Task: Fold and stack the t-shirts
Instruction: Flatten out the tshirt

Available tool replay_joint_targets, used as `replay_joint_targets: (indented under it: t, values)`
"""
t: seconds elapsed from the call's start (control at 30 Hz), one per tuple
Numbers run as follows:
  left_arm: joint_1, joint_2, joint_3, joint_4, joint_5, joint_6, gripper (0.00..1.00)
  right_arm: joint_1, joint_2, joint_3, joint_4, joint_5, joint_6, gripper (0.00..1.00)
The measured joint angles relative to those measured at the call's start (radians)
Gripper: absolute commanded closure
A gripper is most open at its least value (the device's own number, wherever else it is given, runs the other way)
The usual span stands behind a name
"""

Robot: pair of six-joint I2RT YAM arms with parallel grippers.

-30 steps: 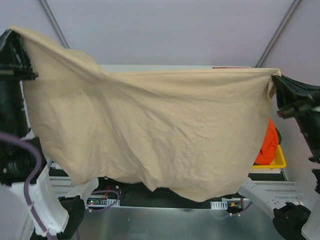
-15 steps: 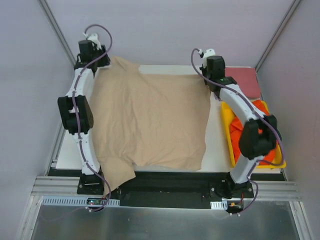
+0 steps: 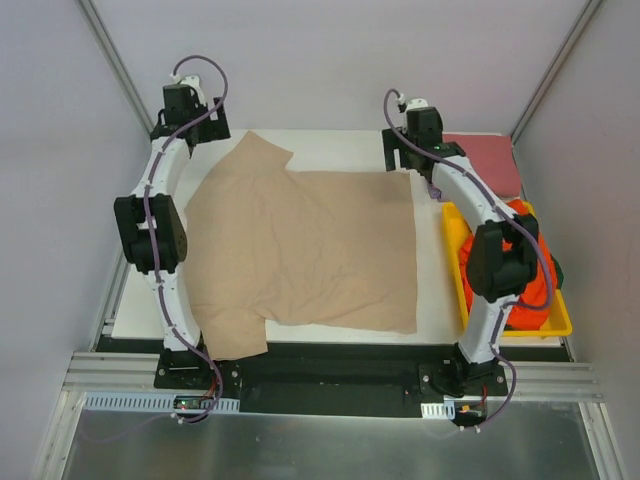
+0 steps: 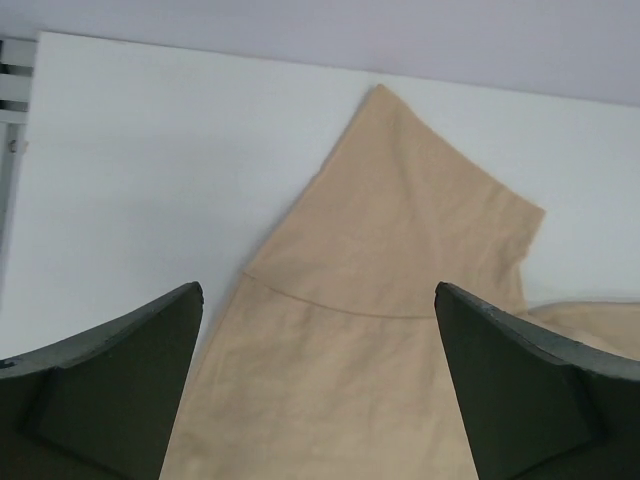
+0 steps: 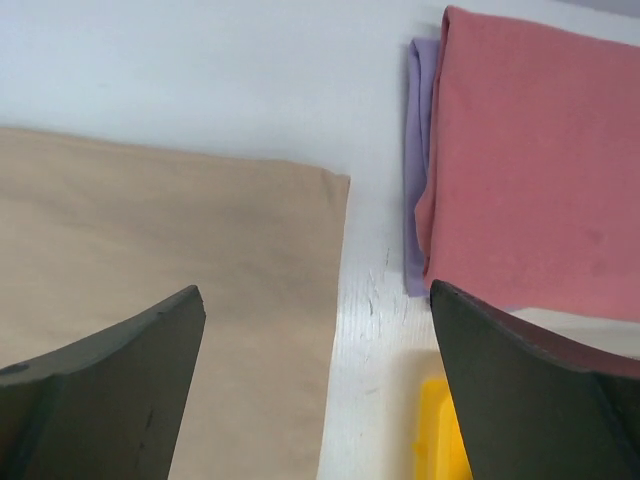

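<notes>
Mostly hidden lavender shirt (image 5: 418, 170), pink shirt (image 5: 540, 160) atop

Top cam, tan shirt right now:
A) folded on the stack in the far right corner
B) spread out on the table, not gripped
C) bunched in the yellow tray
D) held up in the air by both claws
B: the tan shirt lies spread on the table, and the left claw and right claw both stand open above its far edge, gripping nothing.
</notes>
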Motion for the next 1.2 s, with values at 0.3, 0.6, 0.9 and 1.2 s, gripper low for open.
replay_joint_targets:
  t: [0.3, 0.6, 0.9, 1.2]
  values:
    - [0.0, -0.569, -0.448, -0.025, 0.001, -0.187, 0.01, 0.019, -0.458, -0.312, -0.032, -0.196, 0.251, 0.04]
    - [0.001, -0.66, -0.765, -0.121, 0.021, -0.307, 0.01, 0.116, -0.393, -0.528, -0.076, -0.304, 0.382, 0.04]
    - [0.041, -0.323, -0.598, -0.167, 0.028, -0.338, 0.01, 0.084, -0.13, -0.396, -0.114, -0.293, 0.383, 0.04]
    - [0.053, -0.105, -0.383, -0.247, 0.026, -0.34, 0.01, 0.007, 0.06, -0.222, -0.165, -0.328, 0.398, 0.04]
